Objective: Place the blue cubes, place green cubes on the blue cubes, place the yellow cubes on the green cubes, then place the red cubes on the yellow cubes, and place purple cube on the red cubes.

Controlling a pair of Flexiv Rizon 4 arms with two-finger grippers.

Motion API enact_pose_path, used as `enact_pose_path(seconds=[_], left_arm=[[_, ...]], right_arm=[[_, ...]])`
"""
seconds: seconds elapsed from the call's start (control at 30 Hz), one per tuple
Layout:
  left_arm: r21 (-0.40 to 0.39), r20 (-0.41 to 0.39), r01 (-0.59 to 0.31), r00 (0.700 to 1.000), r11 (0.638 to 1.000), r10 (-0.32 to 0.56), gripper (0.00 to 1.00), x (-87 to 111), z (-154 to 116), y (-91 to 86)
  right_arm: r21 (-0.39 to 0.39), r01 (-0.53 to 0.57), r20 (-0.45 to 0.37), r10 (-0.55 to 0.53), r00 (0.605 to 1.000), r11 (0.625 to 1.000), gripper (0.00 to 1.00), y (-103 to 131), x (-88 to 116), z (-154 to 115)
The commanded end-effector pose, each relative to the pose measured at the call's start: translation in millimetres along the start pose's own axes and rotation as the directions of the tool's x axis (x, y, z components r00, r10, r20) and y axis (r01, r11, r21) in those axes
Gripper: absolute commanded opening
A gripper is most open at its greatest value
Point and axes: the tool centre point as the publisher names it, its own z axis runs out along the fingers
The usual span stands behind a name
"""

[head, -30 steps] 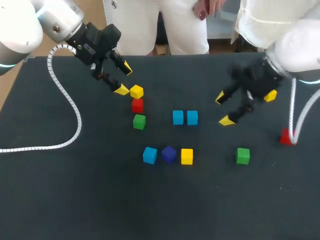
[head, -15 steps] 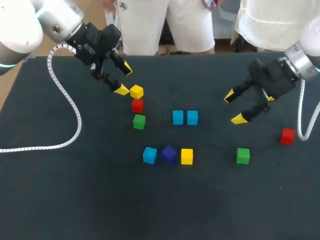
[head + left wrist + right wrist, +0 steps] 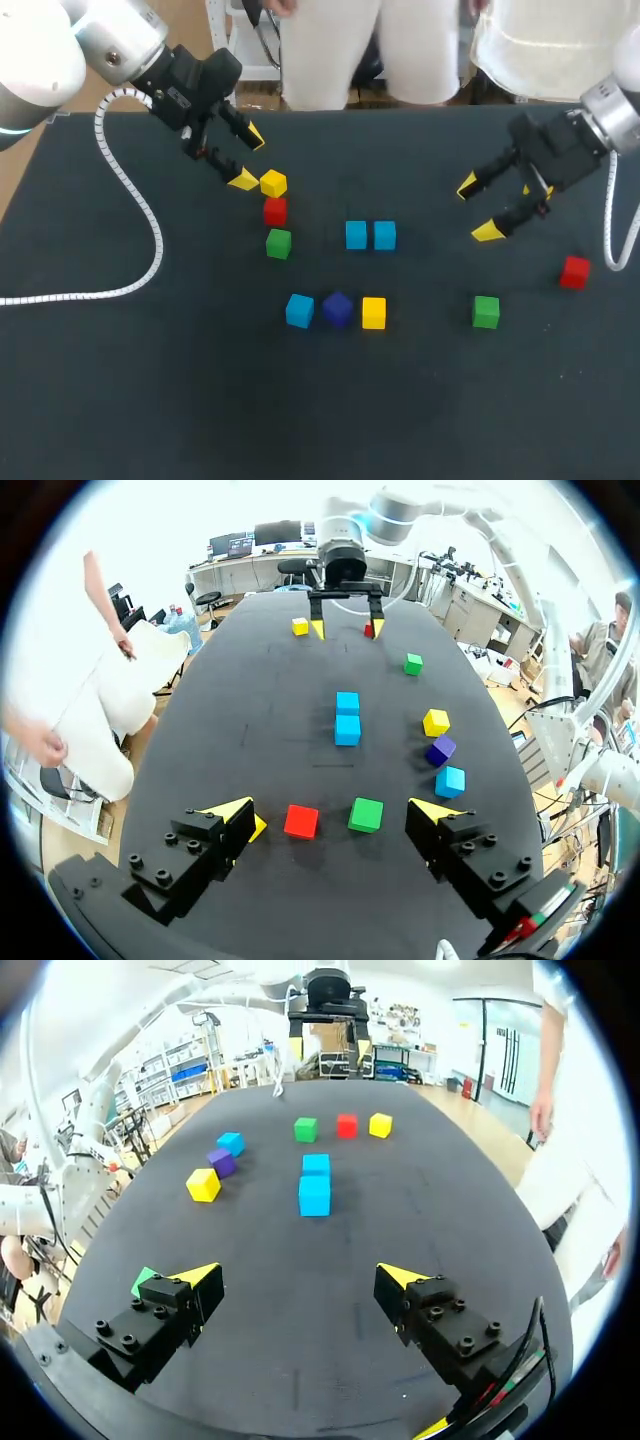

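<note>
In the head view the table (image 3: pixel 150 400) lies bare along the lower frame and at left, crossed only by a white coiled cable (image 3: pixel 140 210). Open lanes ring the blue pair (image 3: pixel 370 235) at centre. Upper left, yellow cube (image 3: pixel 273 183), red cube (image 3: pixel 275 210) and green cube (image 3: pixel 279 243) form a close column just beside the left gripper (image 3: pixel 249 158)

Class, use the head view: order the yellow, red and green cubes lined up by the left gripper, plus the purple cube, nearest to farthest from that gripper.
1. Yellow cube, just beside the left gripper.
2. Red cube, next along the line.
3. Green cube, at the line's far end.
4. Purple cube, off in the front row of cubes.
</note>
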Motion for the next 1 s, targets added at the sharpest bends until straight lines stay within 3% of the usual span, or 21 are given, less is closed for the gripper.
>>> enact_pose_path(seconds=[0.03,0.5,0.6,0.8,1.0], left_arm=[[-0.001,-0.001,0.0,1.0,1.0,0.0,1.0,0.0,0,-0.4],[-0.001,-0.001,0.0,1.0,1.0,0.0,1.0,0.0,0,-0.4],[-0.008,-0.048,-0.087,0.995,0.996,0.087,1.0,-17.1,-2,-4.7],[0.042,-0.219,-0.115,0.968,0.992,0.121,1.0,-27.9,6,-32.2],[0.047,-0.189,-0.039,0.981,0.998,0.047,1.0,-4.4,16,-70.2]], right_arm=[[0.0,-0.001,-0.002,0.001,1.0,1.0,1.0,0,-1,1],[0.0,-0.001,-0.002,0.001,1.0,1.0,1.0,0,-1,1],[0.0,-0.001,-0.002,0.001,1.0,1.0,1.0,0,-1,1],[0.0,-0.001,-0.002,0.001,1.0,1.0,1.0,0,-1,1],[0.0,-0.001,-0.002,0.001,1.0,1.0,1.0,0,-1,1]])
